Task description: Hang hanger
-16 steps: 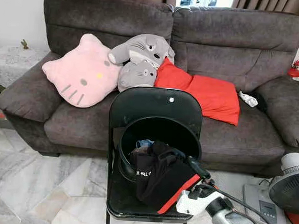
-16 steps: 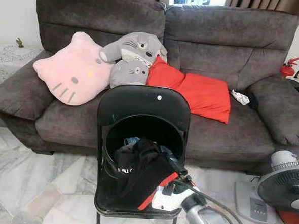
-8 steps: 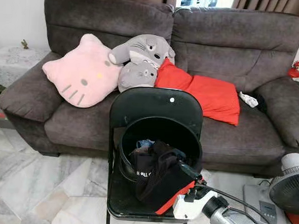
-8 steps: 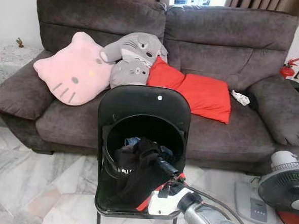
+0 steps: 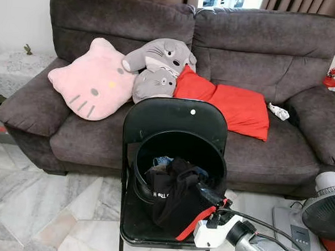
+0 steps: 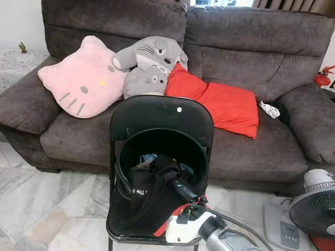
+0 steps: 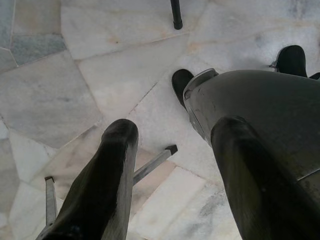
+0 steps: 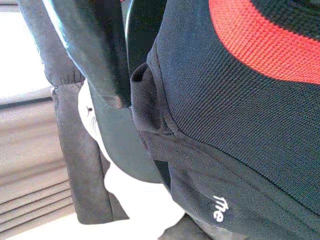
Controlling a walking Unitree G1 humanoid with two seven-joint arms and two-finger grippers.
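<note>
From the head camera, a black folding chair (image 5: 173, 123) stands before a dark grey sofa (image 5: 263, 46), carrying a black bucket (image 5: 180, 146) with a black garment with red trim (image 5: 177, 197) spilling over its front rim. The right gripper (image 5: 204, 191) reaches into that garment; whether its fingers pinch the cloth cannot be told. A pink cat cushion (image 5: 93, 78), grey plush toys (image 5: 157, 65) and a red cushion (image 5: 231, 104) lie on the sofa.

The left wrist view shows the left gripper (image 7: 172, 150) hanging over marble floor (image 7: 75, 65), fingers (image 7: 107, 175) spread apart.

The right wrist view sits close against the black knit with its red band, one black finger (image 8: 87, 45) beside it. No hanger can be made out.
</note>
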